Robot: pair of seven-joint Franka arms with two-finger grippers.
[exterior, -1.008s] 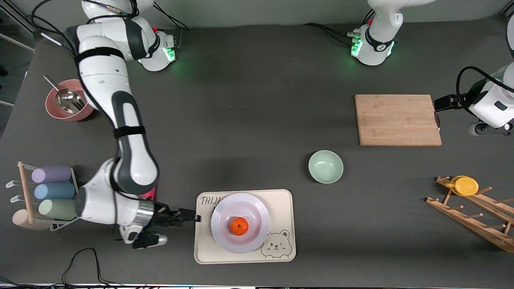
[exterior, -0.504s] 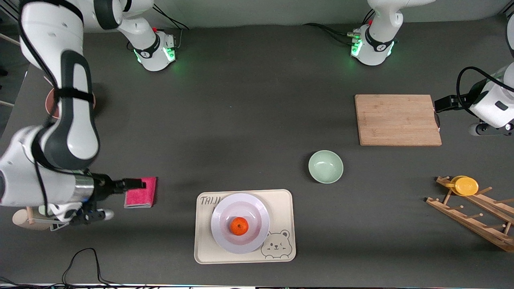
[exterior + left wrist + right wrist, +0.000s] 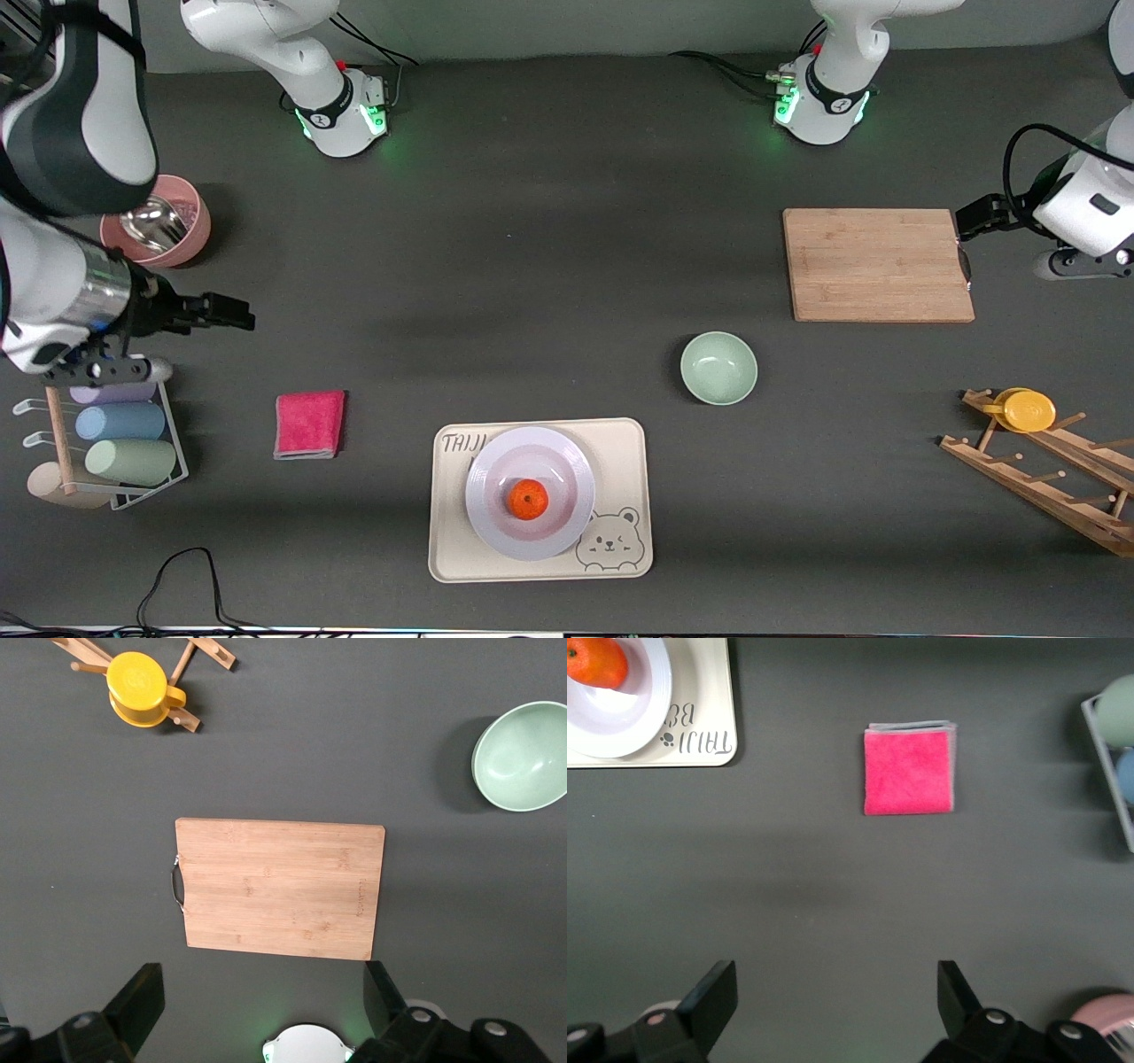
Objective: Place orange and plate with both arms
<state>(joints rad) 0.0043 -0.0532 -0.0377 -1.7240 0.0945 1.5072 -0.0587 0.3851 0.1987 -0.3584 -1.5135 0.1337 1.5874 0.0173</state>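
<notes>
orange (image 3: 527, 499): in the plate (image 3: 496, 523) on the bear tray (image 3: 620, 443), apparently task done.
left gripper (image 3: 257, 1014): spread, empty, over the table.
right gripper (image 3: 837, 1010): spread, empty, still moving.

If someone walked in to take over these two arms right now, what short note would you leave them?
Right end effector: open, empty, up over bare table near the pink bowl.
Left end effector: open, empty, beside the cutting board; that arm waits.
Orange sits in the plate; the plate rests on the bear tray.
Done: orange and plate both look placed, nothing held.
Left: seemingly nothing, only parking the arms.
</notes>
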